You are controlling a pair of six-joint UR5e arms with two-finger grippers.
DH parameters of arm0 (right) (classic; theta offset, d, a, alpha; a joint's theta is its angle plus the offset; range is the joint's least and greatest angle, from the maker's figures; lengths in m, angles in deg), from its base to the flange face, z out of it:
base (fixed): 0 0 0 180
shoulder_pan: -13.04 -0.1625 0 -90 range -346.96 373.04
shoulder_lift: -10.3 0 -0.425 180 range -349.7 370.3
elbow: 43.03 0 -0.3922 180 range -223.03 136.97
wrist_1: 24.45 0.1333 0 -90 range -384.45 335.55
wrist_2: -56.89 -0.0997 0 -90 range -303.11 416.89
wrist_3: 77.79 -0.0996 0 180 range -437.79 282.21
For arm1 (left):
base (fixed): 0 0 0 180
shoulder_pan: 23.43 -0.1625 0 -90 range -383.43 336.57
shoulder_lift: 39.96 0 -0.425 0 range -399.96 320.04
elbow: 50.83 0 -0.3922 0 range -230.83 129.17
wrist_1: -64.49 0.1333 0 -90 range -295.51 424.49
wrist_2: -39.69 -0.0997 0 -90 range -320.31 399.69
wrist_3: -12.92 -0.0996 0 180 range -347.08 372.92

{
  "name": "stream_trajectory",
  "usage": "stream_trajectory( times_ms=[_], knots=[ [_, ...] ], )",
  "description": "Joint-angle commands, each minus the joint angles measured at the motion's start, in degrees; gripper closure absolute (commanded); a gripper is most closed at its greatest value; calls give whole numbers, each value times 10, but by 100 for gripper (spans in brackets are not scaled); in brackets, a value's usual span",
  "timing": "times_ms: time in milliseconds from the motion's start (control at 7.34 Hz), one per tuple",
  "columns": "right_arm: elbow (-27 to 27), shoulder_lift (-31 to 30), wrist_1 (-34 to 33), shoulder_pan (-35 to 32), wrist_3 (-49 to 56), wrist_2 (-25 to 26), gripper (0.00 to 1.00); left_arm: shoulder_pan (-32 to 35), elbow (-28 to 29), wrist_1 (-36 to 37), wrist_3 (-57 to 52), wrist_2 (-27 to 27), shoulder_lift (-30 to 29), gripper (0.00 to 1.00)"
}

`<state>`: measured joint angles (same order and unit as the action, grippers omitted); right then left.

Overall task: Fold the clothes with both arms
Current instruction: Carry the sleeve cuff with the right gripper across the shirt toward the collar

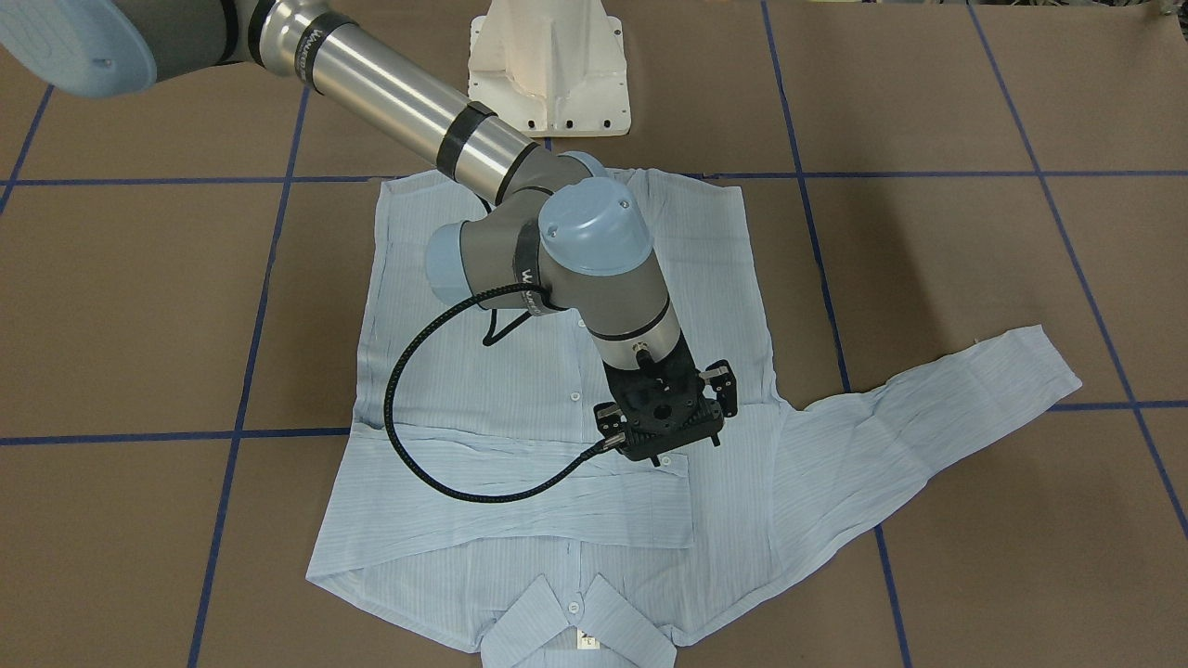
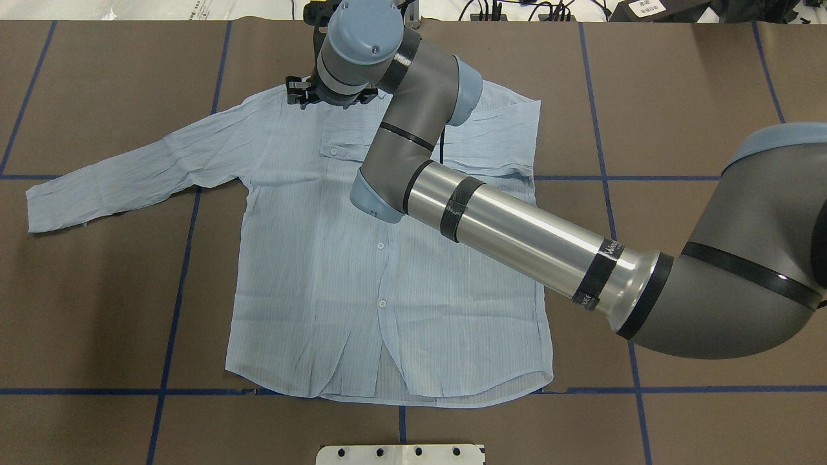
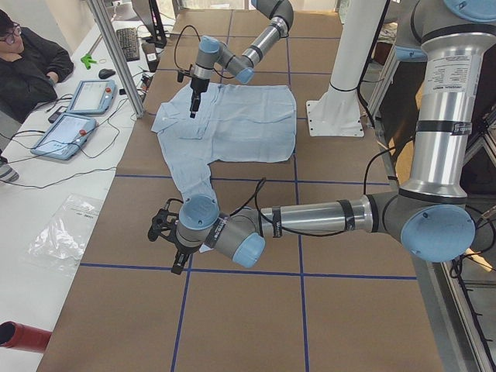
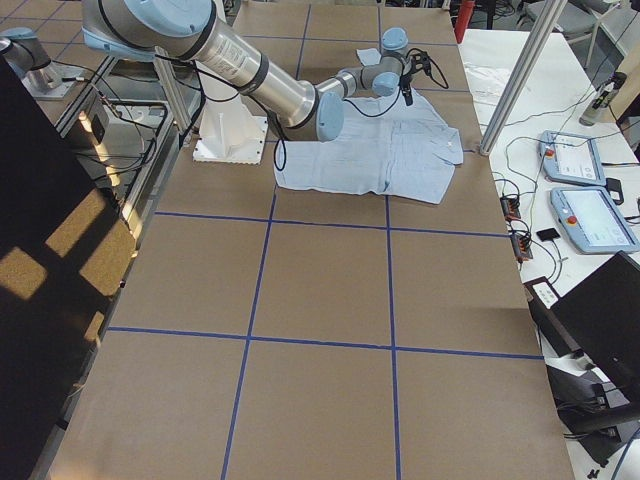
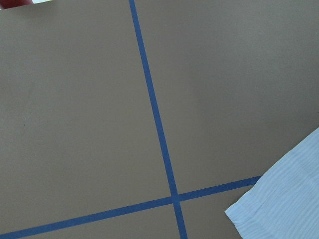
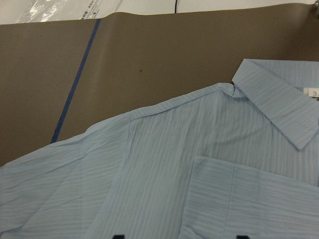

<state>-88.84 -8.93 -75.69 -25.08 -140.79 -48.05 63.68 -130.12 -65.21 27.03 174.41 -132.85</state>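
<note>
On the brown paper-covered table (image 2: 678,97) the light blue shirt (image 2: 310,271) lay flat and buttoned, front up, its collar (image 1: 575,622) on the side away from the robot. One sleeve (image 1: 520,492) lay folded across the chest and the other sleeve (image 2: 129,171) stretched out to the side. The right gripper (image 1: 662,443) hung over the upper chest near the shoulder of the spread sleeve, just beside the folded sleeve's cuff. The wrist view showed its fingertips (image 6: 117,235) well apart, with nothing in them. The left gripper (image 3: 167,232) sat by the spread sleeve's cuff (image 5: 284,204), and it was open. The main risk seemed to be the pinch. If the right jaws closed here, they might catch the folded cuff along with the shoulder cloth, and lifting would then drag that fold open. The fabric looked thin, so a shallow grip could slip, and uneven pulls from the two arms could skew the shirt. No bin, basket or other container showed in any view.
</note>
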Motion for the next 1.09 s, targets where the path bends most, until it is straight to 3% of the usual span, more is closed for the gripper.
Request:
stream_trajectory(
  times_ms=[0, 136, 409, 681, 954],
  knots=[
    [-108, -41, -116, -9, -18, -2, 0, -65, -1, -111, 165, -56, 10, 1],
    [-157, -56, -192, -22, -9, -13, 0, -107, 0, -172, 251, -87, 26, 1],
    [-219, -92, -270, -52, -5, -60, 0, -176, -6, -263, 410, -151, 62, 1],
    [-310, -160, -327, -77, 21, -89, 0, -248, -8, -286, 489, -252, 77, 3],
    [-419, -242, -383, -86, 82, -91, 0, -271, -9, -283, 505, -285, 86, 7]
  ],
)
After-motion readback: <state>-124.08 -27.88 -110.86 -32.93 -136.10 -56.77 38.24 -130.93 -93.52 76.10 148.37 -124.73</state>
